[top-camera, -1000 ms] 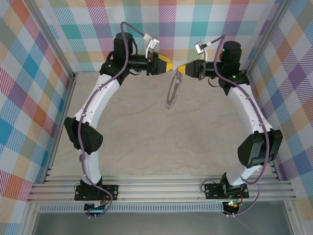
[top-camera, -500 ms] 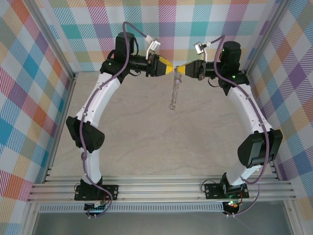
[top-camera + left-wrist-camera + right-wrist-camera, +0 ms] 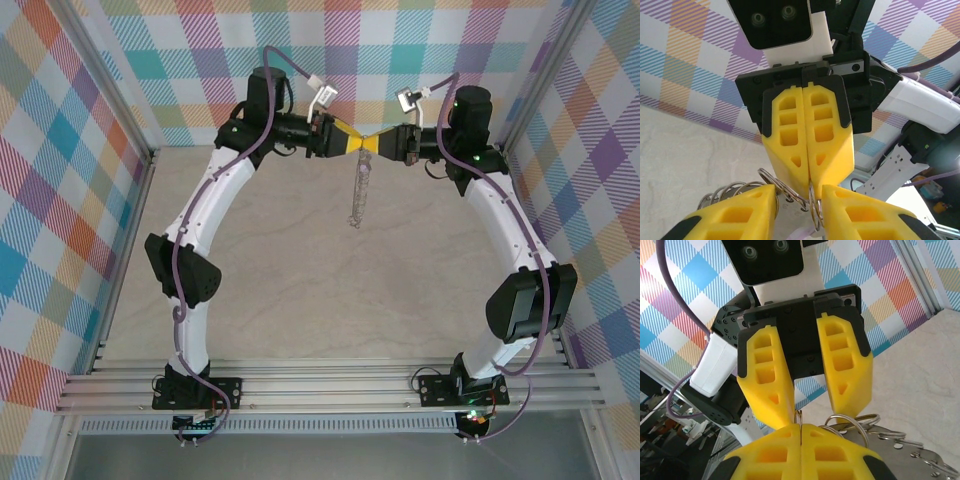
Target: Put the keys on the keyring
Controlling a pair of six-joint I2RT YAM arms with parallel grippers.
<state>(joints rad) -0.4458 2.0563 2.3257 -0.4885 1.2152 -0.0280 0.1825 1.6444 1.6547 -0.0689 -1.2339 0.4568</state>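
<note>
Pale, marbled beige table [image 3: 300, 290] — aluminium rails [image 3: 330, 385] along its near edge

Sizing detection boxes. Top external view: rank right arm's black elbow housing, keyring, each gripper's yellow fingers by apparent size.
1. Right arm's elbow housing
2. Keyring, edge-on: long but thin
3. Yellow fingers of left gripper and right gripper: alike, can't rank

Bright, even light from above fills the sharp overhead view and leaves hardly any shadow on the pale table [image 3: 300, 290]. In both wrist views the nearest yellow fingers [image 3: 735, 215] at the bottom edge are soft and out of focus, and the keyring [image 3: 890, 436] metal shows small glints
</note>
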